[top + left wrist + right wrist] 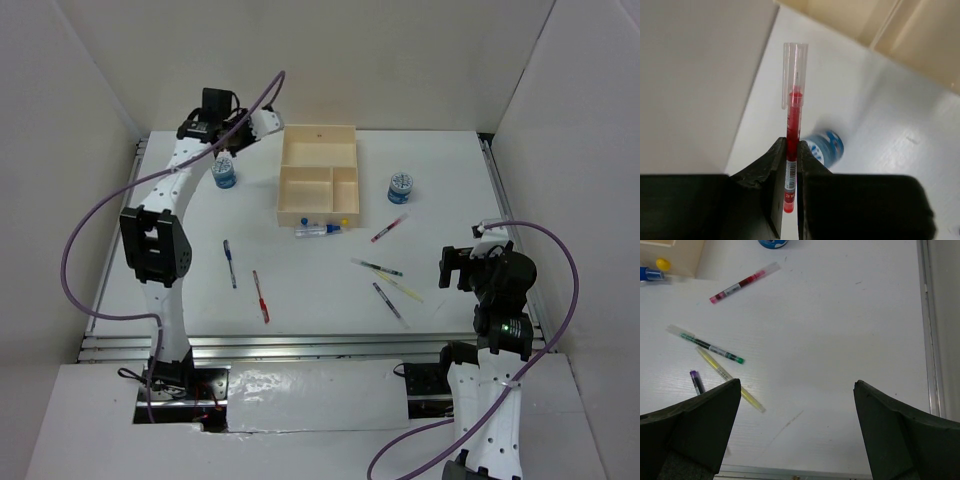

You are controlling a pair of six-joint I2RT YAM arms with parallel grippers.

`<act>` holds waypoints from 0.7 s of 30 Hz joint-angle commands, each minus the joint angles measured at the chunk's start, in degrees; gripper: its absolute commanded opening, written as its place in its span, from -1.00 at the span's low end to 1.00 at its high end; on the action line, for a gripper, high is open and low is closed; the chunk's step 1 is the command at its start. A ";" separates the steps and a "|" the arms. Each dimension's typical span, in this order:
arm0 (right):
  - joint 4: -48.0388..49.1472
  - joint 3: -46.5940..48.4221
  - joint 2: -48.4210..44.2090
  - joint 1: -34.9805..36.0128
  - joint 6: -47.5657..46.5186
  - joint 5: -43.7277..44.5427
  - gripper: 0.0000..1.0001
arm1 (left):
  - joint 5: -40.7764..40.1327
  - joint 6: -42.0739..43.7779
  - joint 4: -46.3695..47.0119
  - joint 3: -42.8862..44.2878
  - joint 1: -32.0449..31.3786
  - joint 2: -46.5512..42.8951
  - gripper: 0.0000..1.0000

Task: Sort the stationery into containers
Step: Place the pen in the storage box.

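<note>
**Left gripper grips a red pen beside the tray; right gripper hangs open**

All places are given from the cream tray (281, 190), which sits toward the far middle of the white table (450, 215). Its long section is on the far side and its two smaller sections on the near side.

Nearest the robot, well off to the tray's near right, the right gripper (795, 427) hangs over the table. Its two fingers are spread wide with nothing between them.

A little closer to the tray on that side, three pens lie close together. They are a purple pen (696, 381), a yellow pen (730, 379) and a green-tipped pen (705, 344).

On the tray's near left, well apart from it, a red pen (261, 296) lies flat. A blue pen (230, 263) lies slightly closer to the tray.

A pink pen (744, 282) lies just off the tray's near right corner. A blue marker (318, 230) lies along the outside of the tray's near wall. A small yellow piece (662, 263) sits at that same wall, and it is unclear whether it is inside or outside the tray.

One blue-and-white cylinder, the right cylinder (401, 187), stands near the tray's right side. The left cylinder (225, 175) stands near its left side.

Farthest away, off the tray's far left corner, the left gripper (790, 172) is above the left cylinder. Its fingers are pinched on a clear-capped red pen (792, 120). In the wrist view, the capped end sticks out past the fingertips.
</note>
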 commanded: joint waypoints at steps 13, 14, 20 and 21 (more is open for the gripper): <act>0.07 2.74 0.52 -0.49 -0.01 -0.14 1.00 | -3.22 -4.22 24.23 7.51 -11.74 12.07 -1.00; 0.07 2.74 0.61 -0.40 0.07 0.04 1.00 | -2.87 -3.52 25.19 7.43 -12.09 13.20 -1.00; 0.16 2.83 1.40 -0.49 0.16 0.30 1.00 | -1.02 -2.72 31.97 8.56 -13.23 18.04 -1.00; 0.07 2.83 1.57 -0.49 0.16 0.39 1.00 | -0.50 -2.80 32.14 9.79 -13.23 18.66 -1.00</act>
